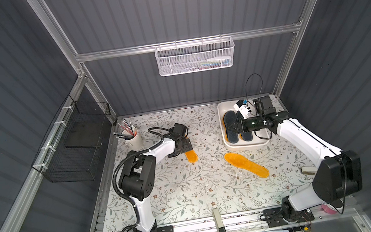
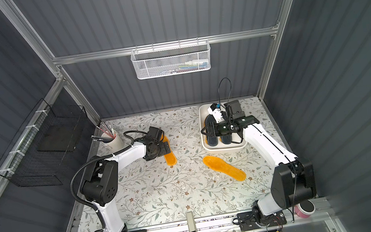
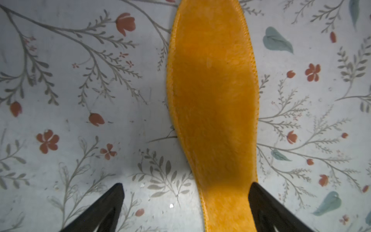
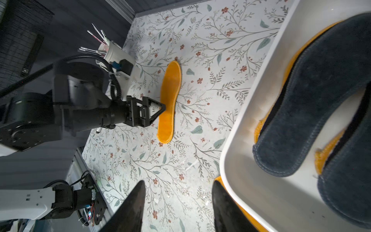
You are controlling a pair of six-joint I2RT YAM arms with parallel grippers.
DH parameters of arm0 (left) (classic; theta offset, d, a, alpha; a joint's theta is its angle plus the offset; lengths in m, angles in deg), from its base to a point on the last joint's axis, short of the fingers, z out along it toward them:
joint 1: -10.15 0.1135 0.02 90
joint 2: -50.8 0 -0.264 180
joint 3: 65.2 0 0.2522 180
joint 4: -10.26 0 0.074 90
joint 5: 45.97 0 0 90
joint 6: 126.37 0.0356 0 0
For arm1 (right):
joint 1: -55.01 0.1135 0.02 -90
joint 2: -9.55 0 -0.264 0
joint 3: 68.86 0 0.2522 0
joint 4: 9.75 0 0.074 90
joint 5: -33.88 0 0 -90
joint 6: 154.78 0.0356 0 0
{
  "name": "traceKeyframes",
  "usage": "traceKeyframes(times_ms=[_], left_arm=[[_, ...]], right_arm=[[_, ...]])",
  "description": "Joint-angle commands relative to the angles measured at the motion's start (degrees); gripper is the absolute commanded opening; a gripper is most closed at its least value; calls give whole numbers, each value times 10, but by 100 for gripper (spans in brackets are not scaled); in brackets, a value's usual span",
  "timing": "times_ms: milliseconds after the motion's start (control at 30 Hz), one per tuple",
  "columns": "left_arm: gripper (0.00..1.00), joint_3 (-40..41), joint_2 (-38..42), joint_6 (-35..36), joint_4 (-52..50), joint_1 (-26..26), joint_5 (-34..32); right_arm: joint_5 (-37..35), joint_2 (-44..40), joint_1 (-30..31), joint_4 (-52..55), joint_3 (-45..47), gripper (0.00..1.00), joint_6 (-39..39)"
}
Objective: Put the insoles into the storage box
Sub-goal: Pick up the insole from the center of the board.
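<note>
Nearest you, one orange insole (image 1: 246, 165) lies loose on the table (image 1: 178, 196). Farther in, your left gripper (image 1: 186, 147) hangs wide open and empty over a second orange insole (image 1: 191, 156). At the far right, your right gripper (image 1: 228, 127) is half open and holds nothing. It hovers over the storage box (image 1: 245, 146), where dark grey insoles (image 1: 229, 117) lie with orange edges showing beneath.

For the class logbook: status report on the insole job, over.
Left gripper open, straddling an orange insole. Right gripper open, empty, over the storage box. Second orange insole loose near the box. Right arm spans the box.
</note>
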Motion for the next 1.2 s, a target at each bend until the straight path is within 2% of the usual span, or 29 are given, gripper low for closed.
traceKeyframes(times_ms=[0, 267, 500, 733, 933, 1100, 1167], left_arm=[[94, -29, -25, -12, -55, 3, 7], [85, -36, -52, -20, -84, 3, -8], [63, -53, -91, -4, -137, 3, -12], [45, -37, -93, 2, -115, 3, 9], [17, -26, -98, 5, -102, 3, 19], [12, -12, -95, 5, -92, 4, 20], [6, -9, -94, 6, -91, 3, 19]], right_arm=[[21, -28, 1, -66, 37, 53, 32], [56, -64, 3, -123, 104, 53, 69], [63, -82, 3, -169, 148, 53, 94], [61, -91, 3, -184, 167, 54, 103], [55, -93, 3, -178, 167, 54, 101], [56, -96, 3, -174, 164, 54, 108], [55, -100, 3, -172, 162, 54, 112]])
